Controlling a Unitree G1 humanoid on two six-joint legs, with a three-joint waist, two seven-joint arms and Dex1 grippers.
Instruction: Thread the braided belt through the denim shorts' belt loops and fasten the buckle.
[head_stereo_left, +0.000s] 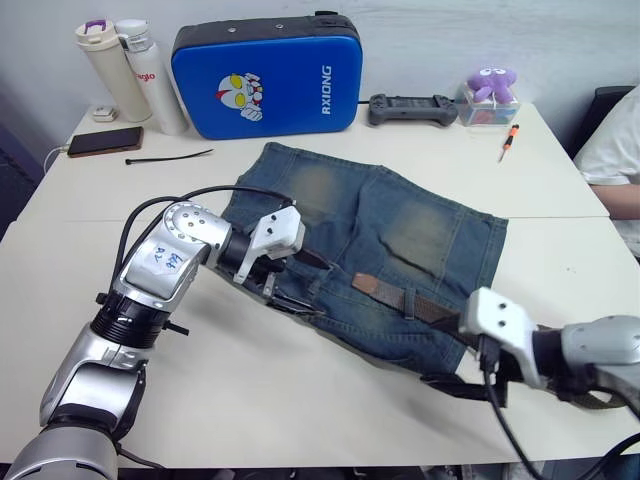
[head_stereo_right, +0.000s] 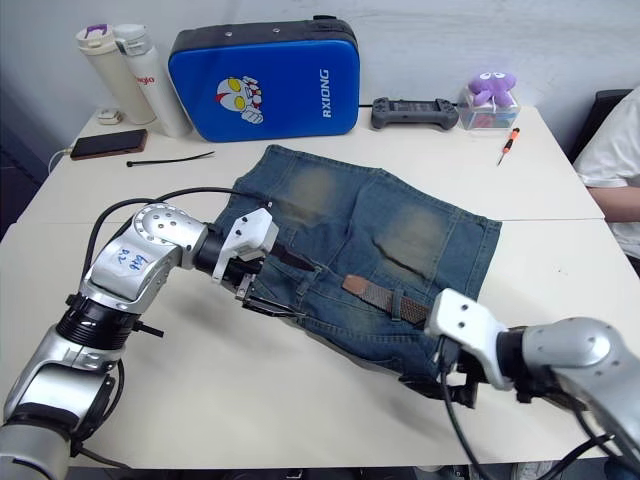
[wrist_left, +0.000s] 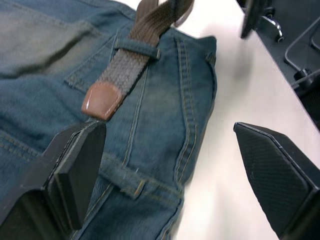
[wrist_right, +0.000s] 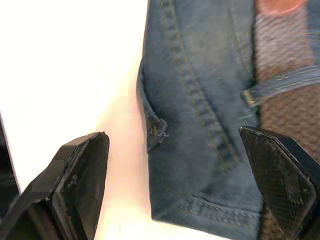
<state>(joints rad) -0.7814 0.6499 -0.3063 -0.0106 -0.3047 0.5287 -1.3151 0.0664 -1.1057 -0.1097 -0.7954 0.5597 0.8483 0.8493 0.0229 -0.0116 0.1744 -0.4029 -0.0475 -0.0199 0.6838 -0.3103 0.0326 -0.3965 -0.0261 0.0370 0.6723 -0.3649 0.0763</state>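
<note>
The faded denim shorts (head_stereo_left: 390, 245) lie flat on the white table, waistband toward me. The braided belt (head_stereo_left: 405, 298) lies along the right half of the waistband, passing under one of the belt loops (wrist_left: 137, 48), and its tan leather tip (wrist_left: 102, 100) rests just past that loop. My left gripper (head_stereo_left: 298, 304) is open, low over the middle of the waistband, one finger (wrist_left: 75, 175) close to the tip and above another loop (wrist_left: 120, 177). My right gripper (head_stereo_left: 452, 384) is open at the shorts' near right corner, straddling the waistband edge beside the belt (wrist_right: 285, 55). The buckle is hidden.
At the back stand a blue case (head_stereo_left: 265, 75), two bottles (head_stereo_left: 115, 70), a phone (head_stereo_left: 105, 141) and a thin black cable tie (head_stereo_left: 170, 157). A controller (head_stereo_left: 412, 108), a purple plush (head_stereo_left: 492, 85) and a screwdriver (head_stereo_left: 508, 142) lie back right. A person's sleeve (head_stereo_left: 620, 150) shows at the right edge.
</note>
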